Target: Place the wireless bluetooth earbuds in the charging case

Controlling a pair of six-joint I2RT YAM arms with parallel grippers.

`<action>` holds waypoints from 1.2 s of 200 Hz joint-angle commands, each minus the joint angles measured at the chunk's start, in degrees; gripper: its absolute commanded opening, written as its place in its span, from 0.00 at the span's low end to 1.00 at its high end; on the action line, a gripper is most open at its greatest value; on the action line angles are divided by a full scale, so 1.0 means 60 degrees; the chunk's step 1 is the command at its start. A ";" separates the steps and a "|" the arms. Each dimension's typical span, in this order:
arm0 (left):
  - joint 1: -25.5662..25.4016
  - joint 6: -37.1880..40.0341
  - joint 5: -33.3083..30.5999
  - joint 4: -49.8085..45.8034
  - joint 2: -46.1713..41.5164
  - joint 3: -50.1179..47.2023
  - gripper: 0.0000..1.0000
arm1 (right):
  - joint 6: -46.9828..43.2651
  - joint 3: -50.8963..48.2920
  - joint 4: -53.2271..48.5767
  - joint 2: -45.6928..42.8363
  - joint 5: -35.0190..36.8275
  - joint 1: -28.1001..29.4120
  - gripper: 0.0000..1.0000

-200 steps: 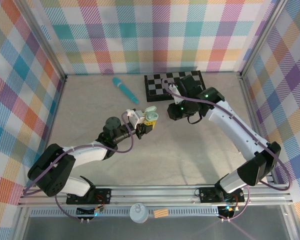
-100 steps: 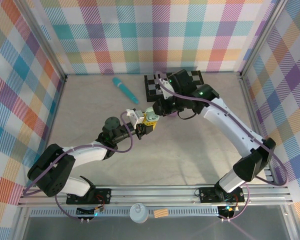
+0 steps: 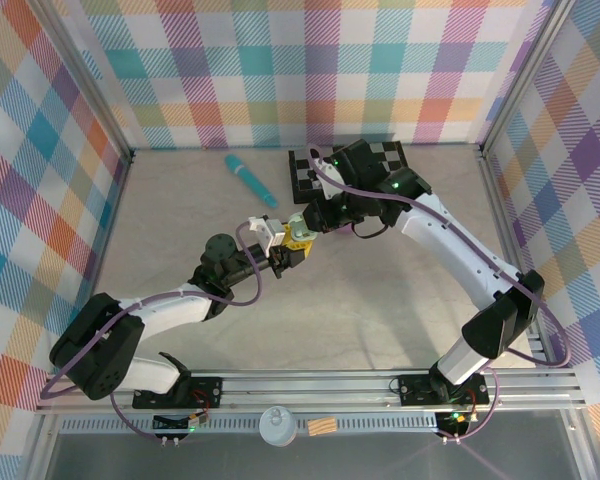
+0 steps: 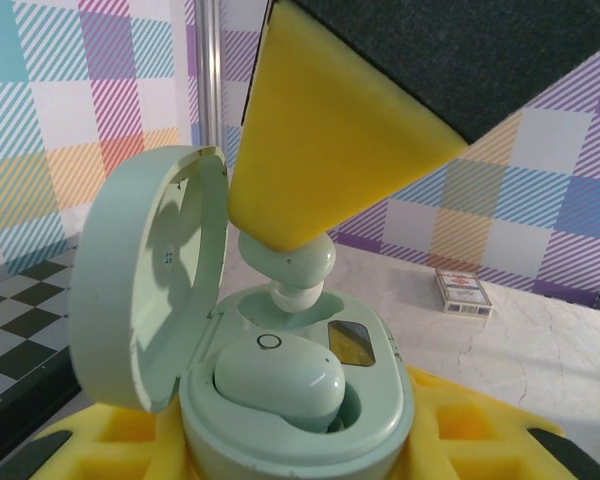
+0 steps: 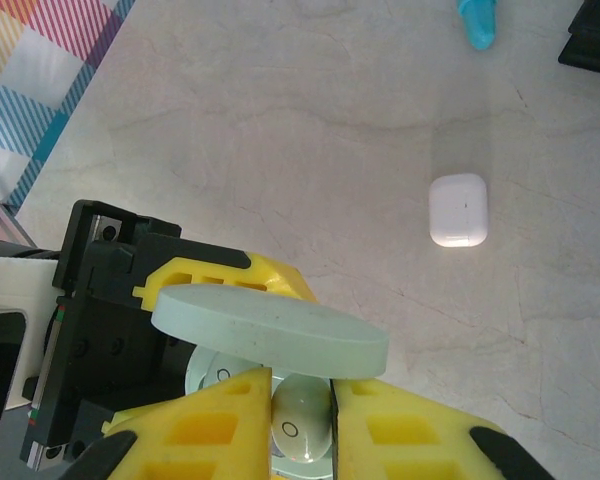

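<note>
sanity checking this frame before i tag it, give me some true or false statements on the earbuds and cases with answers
1. The mint case has its lid open. True.
2. The mint case is empty. False: a seated earbud lies in it.
3. The right pincer grips a second earbud above the mint case. True.
4. The left pincer is empty. False: it holds the mint case.
5. The white case is open. False: it is shut.

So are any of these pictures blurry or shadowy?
Top external: evenly lit, sharp, faint shadows on the table. Left wrist: mint case crisp, the near yellow fingers slightly soft. Right wrist: held earbud shaded beneath the lid; white case clear.
</note>
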 commanded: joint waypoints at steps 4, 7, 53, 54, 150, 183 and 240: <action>0.0090 -0.0028 0.0035 0.0574 -0.0267 0.0080 0.32 | 0.0021 0.0088 -0.0081 0.0019 -0.0304 0.0052 0.20; 0.0089 -0.0031 0.0024 0.0594 -0.0264 0.0077 0.32 | 0.0033 0.0095 -0.0091 0.0003 -0.0306 0.0051 0.20; 0.0089 -0.0035 0.0051 0.0712 -0.0179 0.0134 0.32 | 0.0011 -0.0034 -0.0278 -0.0186 -0.0273 0.0051 0.20; 0.0089 -0.0040 0.0044 0.0713 -0.0183 0.0134 0.32 | 0.0013 -0.0028 -0.0299 -0.0191 -0.0267 0.0051 0.20; 0.0089 -0.0075 0.0125 0.0743 -0.0284 0.0109 0.32 | 0.0001 -0.0042 -0.0309 -0.0142 0.0045 0.0053 0.23; 0.0089 -0.0064 0.0103 0.0674 -0.0375 0.0062 0.32 | -0.0027 0.0150 -0.0333 -0.0233 0.0152 0.0053 0.31; 0.0089 -0.0002 0.0099 0.0706 -0.0340 0.0018 0.32 | 0.0146 -0.0095 0.0443 -0.1059 0.0180 -0.0026 0.45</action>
